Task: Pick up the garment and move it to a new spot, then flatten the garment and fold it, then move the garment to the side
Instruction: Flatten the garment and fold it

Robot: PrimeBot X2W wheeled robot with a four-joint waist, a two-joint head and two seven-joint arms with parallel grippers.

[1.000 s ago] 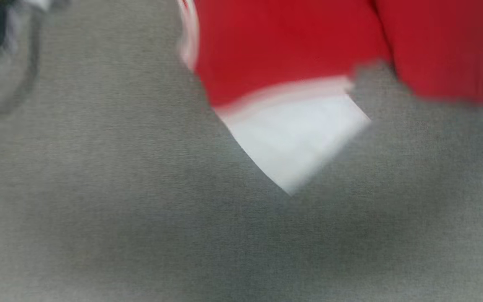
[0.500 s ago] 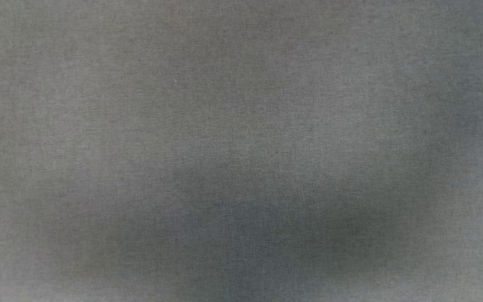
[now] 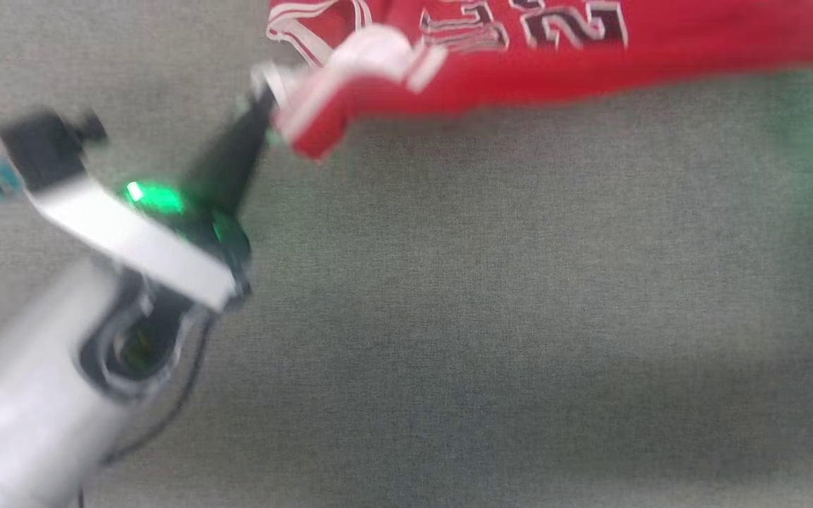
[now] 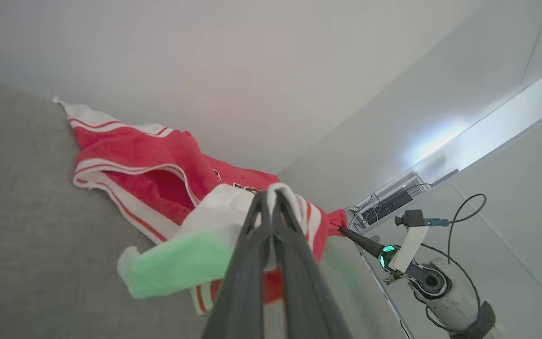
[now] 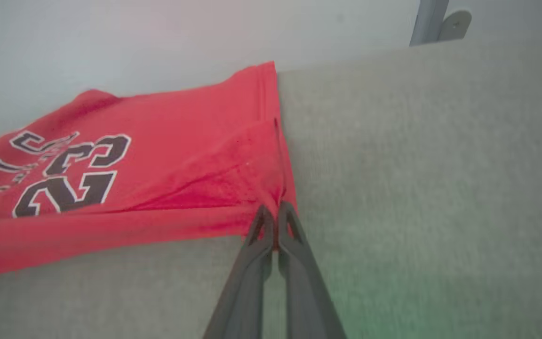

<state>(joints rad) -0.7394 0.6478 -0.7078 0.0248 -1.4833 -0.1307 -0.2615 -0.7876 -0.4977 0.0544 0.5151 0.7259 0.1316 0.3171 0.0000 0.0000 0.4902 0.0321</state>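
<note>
The jersey's near edge was held stretched crosswise above the grey surface (image 3: 449,296) between the left claw (image 3: 260,116) and the right claw (image 5: 275,214) (each pinching one end).

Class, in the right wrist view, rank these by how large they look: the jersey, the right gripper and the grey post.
1. jersey
2. right gripper, enlarged by nearness to the camera
3. grey post, cut by the frame edge

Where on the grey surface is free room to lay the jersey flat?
In the head view, bare: the grey surface below the jersey, right of the left forearm. Crowded: the top strip, where the jersey stretches between the left gripper and the right gripper, and the lower-left corner under that forearm.
</note>
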